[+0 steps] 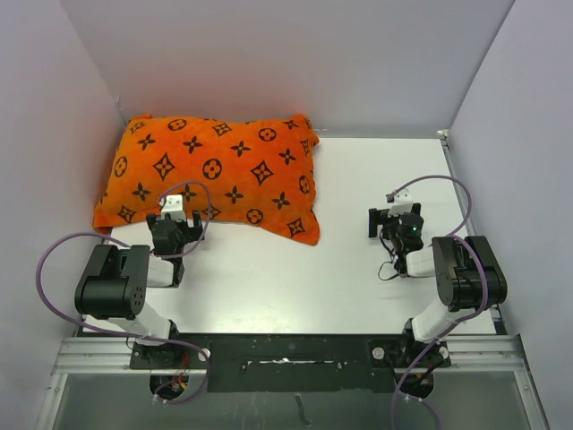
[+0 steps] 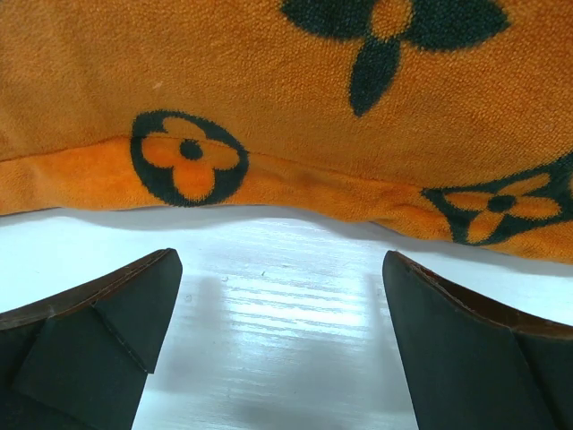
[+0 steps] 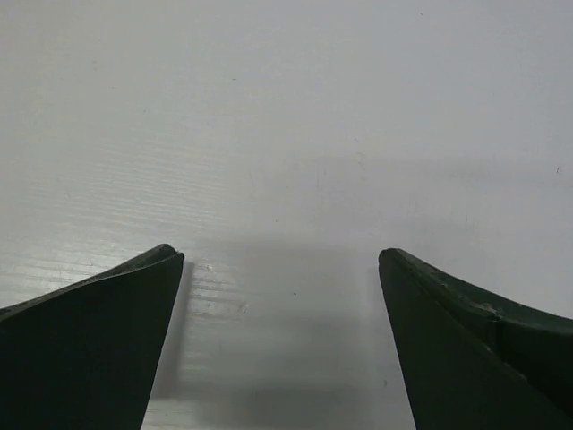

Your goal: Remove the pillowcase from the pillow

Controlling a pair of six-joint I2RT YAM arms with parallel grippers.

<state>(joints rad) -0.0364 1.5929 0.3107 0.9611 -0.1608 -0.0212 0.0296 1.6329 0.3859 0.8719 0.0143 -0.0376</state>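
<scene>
The orange pillowcase (image 1: 215, 175) with dark flower and star motifs lies puffed up at the back left of the white table (image 1: 358, 278). The pillow is hidden inside it. My left gripper (image 1: 177, 218) stands open right at the pillowcase's near edge, close to its left end. In the left wrist view that seamed edge (image 2: 295, 179) fills the top, and my left gripper (image 2: 279, 269) holds nothing, a short gap of bare table before it. My right gripper (image 1: 392, 218) is open over bare table at the right, far from the pillowcase; my right gripper (image 3: 281, 260) is empty.
Grey walls (image 1: 295, 63) close the table at the back and both sides. The pillowcase's right corner (image 1: 307, 235) hangs forward toward the table's middle. Purple cables (image 1: 54, 269) loop beside both arm bases at the near edge.
</scene>
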